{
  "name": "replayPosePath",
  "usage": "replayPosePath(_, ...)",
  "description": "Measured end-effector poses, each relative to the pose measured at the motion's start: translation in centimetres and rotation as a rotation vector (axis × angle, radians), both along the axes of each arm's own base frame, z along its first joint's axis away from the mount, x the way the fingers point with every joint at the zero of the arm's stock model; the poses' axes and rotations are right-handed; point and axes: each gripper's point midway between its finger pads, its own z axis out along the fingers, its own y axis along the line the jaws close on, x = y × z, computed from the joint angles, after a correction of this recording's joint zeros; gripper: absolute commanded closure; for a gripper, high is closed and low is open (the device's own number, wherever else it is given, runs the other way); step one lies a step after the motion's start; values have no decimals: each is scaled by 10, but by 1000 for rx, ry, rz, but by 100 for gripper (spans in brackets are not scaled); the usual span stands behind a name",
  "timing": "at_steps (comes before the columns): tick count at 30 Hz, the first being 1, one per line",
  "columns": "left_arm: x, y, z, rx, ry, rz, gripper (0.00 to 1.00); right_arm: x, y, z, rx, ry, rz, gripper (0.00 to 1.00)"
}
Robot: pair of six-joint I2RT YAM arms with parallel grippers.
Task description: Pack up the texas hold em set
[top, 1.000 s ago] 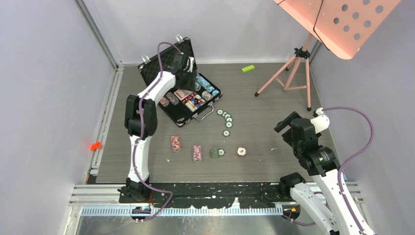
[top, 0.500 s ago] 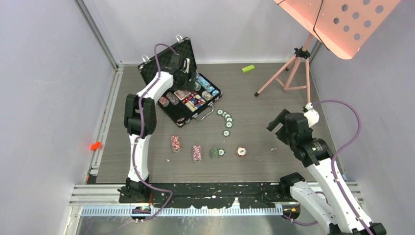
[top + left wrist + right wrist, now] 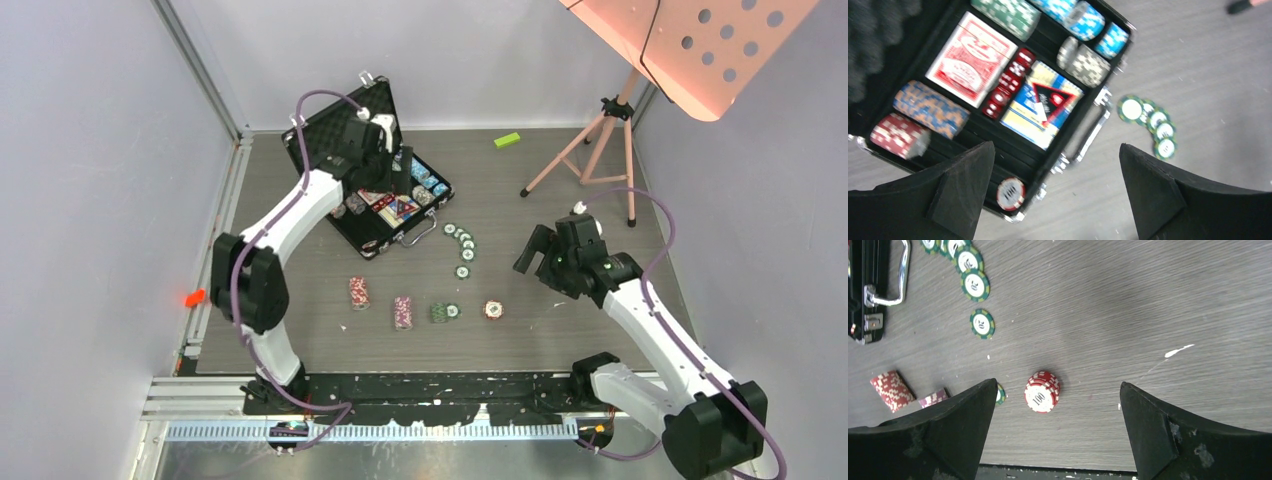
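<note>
We see bright, even light, soft shadows; the briefcase (image 3: pixel 1023 160) blurs in the left wrist view (right: sharp).

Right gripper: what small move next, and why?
Probably lower the right gripper while moving it left and toward the front edge, around the red stack. Its jaws are open, the stack sits on the table between them, slightly left of centre, and the case stands open.

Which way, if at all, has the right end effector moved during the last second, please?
Yes, the right end effector moved leftward, away from the pink tripod stand and toward the red chip stack.
</note>
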Motion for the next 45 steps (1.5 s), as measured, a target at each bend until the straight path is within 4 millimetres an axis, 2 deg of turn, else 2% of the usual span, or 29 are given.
replayPosePath(3, -27, -13, 11, -33, -25, -40, 0, -3, 12, -7, 30, 41, 67, 3)
replayPosePath(5, -46, -19, 11, -49, -29, -70, 0, -6, 19, -14, 39, 77, 104, 5)
replayPosePath(12, -96, -28, -13, -74, -7, -139, 0, -27, 48, -34, 25, 168, 235, 6)
replayPosePath(14, -105, -31, -20, -75, -3, -154, 0, -35, 59, -39, 10, 189, 273, 6)
replayPosePath(18, -119, -35, -28, -87, -23, -179, 0, -43, 66, -54, -39, 240, 286, 6)
replayPosePath(27, -128, -29, -16, -148, -160, -183, 0, -48, 70, -88, -123, 338, 265, 5)
replayPosePath(33, -125, -27, -6, -174, -242, -175, 0, -41, 81, -89, -143, 341, 282, 6)
replayPosePath(39, -123, -23, -8, -177, -283, -159, 0, -30, 91, -88, -179, 338, 294, 20)
replayPosePath(45, -122, -15, -16, -156, -298, -124, 0, -38, 86, -100, -237, 399, 299, 29)
